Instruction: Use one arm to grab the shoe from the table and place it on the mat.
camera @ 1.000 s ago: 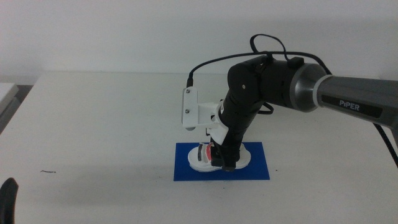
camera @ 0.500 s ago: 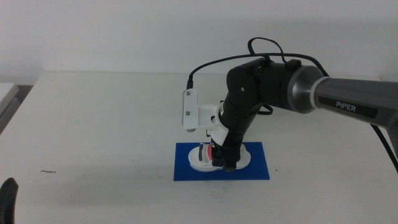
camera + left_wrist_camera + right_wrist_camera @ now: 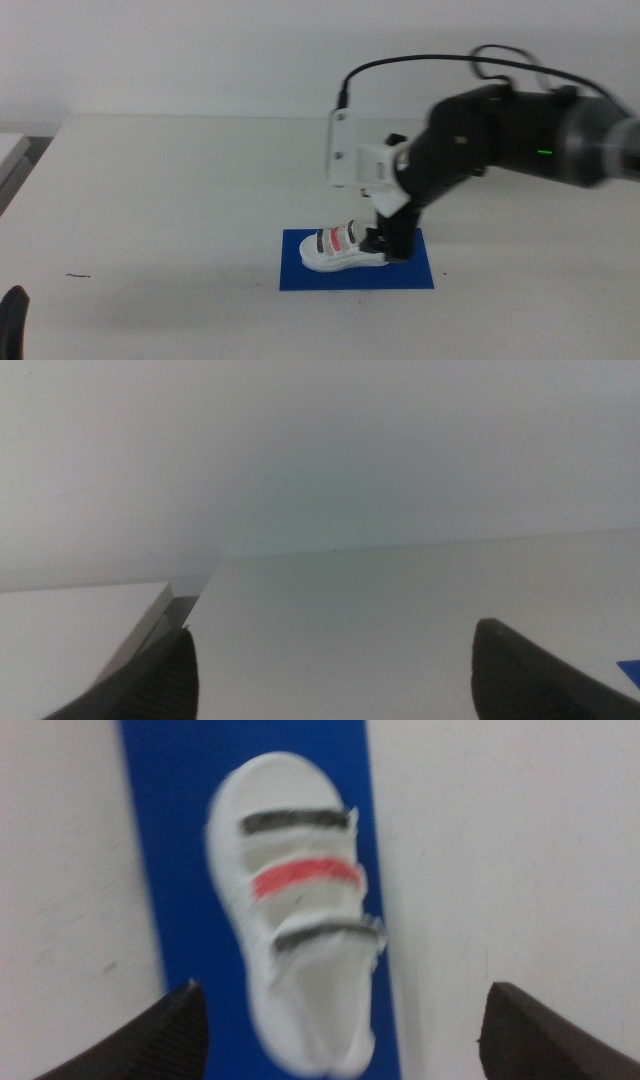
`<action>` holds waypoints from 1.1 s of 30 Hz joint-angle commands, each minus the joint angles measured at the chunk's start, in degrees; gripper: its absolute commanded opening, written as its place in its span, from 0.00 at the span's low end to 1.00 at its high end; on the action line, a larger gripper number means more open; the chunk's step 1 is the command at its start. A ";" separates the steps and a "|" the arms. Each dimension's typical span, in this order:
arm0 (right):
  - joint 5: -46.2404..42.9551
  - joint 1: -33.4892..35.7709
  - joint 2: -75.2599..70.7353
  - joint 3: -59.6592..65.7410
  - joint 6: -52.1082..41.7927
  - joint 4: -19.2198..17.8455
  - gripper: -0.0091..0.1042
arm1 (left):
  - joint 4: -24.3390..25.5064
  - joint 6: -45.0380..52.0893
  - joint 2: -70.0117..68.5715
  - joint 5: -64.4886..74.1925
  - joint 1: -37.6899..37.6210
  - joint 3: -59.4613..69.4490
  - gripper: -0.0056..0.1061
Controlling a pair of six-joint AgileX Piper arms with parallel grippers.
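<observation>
The white shoe [image 3: 340, 250] with two dark straps and one red strap lies on the deep-blue mat [image 3: 300, 275] on the white table [image 3: 150, 200]. My right gripper [image 3: 392, 246] hangs just right of the shoe's heel, open and empty, with the arm [image 3: 500, 140] reaching in from the right. In the right wrist view the shoe [image 3: 300, 940] lies on the mat [image 3: 170, 840] between and beyond the wide-open jaws of my right gripper [image 3: 340, 1040]. My left gripper [image 3: 12, 320] waits at the bottom left corner; in its wrist view my left gripper [image 3: 330, 670] is open.
A small dark mark [image 3: 78, 276] lies on the table at the left. A white object's edge [image 3: 12, 160] shows beyond the table's left side. A black cable [image 3: 440, 60] loops above the right arm.
My right gripper has let go of the shoe and moved up and to the right. The shoe stays on the mat, now mostly in view.
</observation>
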 commanded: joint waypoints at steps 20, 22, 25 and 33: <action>-26.20 -34.36 -97.15 68.06 43.13 -5.34 0.83 | -0.23 -0.08 0.28 -0.73 -0.01 0.02 0.89; -26.02 -34.36 -102.13 70.68 43.41 -3.32 0.83 | -0.23 -0.08 0.28 -0.73 -0.01 0.02 0.89; -30.69 -34.36 -105.74 71.55 48.30 2.68 0.83 | -0.23 -0.08 0.28 -0.73 -0.01 0.02 0.89; -29.99 -34.36 -106.56 74.75 58.62 -0.26 0.83 | -0.23 -0.08 0.28 -0.73 -0.01 0.02 0.89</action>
